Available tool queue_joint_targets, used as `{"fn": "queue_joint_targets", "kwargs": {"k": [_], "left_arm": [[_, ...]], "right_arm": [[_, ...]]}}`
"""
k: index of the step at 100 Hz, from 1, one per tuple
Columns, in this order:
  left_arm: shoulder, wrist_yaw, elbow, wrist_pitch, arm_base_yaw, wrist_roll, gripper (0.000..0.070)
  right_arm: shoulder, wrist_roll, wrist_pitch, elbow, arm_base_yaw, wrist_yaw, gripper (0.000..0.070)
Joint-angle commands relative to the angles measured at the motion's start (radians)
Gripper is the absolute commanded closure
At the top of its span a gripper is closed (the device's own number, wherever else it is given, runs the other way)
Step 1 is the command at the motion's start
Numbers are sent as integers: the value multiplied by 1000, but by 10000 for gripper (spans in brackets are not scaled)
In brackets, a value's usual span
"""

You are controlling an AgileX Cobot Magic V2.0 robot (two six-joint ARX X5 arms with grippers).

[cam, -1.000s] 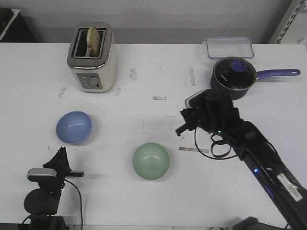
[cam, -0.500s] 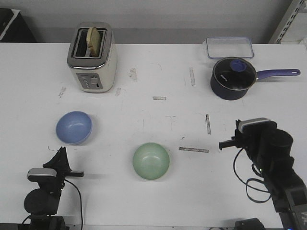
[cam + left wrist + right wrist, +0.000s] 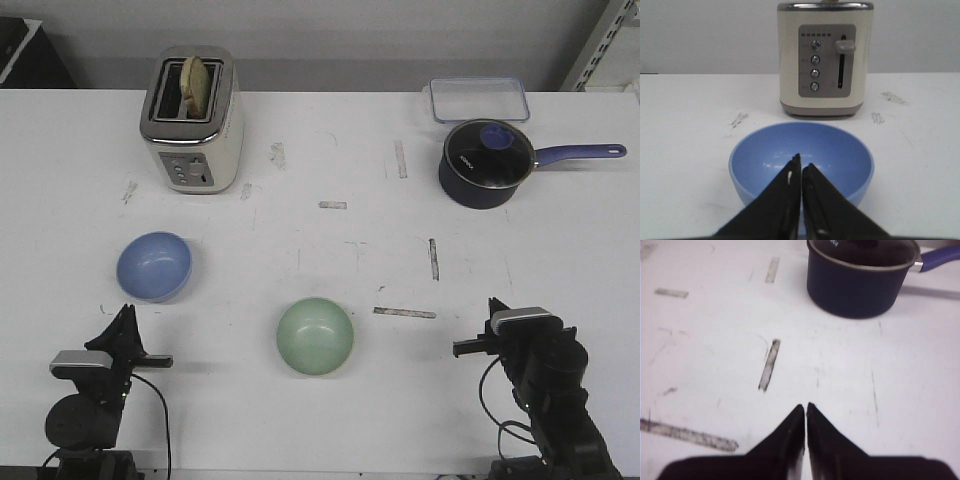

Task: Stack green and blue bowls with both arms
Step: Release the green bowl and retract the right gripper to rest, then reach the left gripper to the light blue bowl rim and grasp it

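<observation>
The blue bowl (image 3: 154,266) sits upright on the white table at the left. The green bowl (image 3: 315,336) sits upright near the middle front, well apart from it. My left gripper (image 3: 125,320) is held above the table at the near left edge, just in front of the blue bowl. In the left wrist view the left gripper (image 3: 801,164) is shut and empty, its tips pointing at the blue bowl (image 3: 840,150). My right gripper (image 3: 492,308) is at the near right edge, right of the green bowl. In the right wrist view the right gripper (image 3: 805,408) is shut and empty over bare table.
A cream toaster (image 3: 192,120) with bread in it stands at the back left, behind the blue bowl. A dark navy saucepan (image 3: 485,165) with a purple handle and a clear lidded box (image 3: 478,98) are at the back right. Tape marks dot the table.
My right arm has pulled back from the middle right of the table to the near right edge. The left arm and both bowls have hardly moved.
</observation>
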Motion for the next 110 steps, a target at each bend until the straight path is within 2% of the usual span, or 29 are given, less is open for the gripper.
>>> {"fn": "queue_joint_targets", "kwargs": {"k": [1,29,57,65,83,100,110], "left_arm": [[16,-5,92,13,0,-31,699],[391,-4,556,-205,0,2,679],[818,-5,1054,-571,11,-15,239],[919,-5,1143,-660,34,-53,162],[1093,2,1178,-742,123,-117,158],[1270,106,1178,-829,204,-127,165],[1370,111,1178,-848,231,-127,169]], "right_arm": [[1,13,23,11,1,3,700],[2,10,92,11,1,3,700],[3,10,95,11,1,3,700],[3,10,95,11,1,3,700],[3,10,95,11,1,3,700],[3,10,95,11,1,2,700],[3,10,94,11,1,2,700]]}}
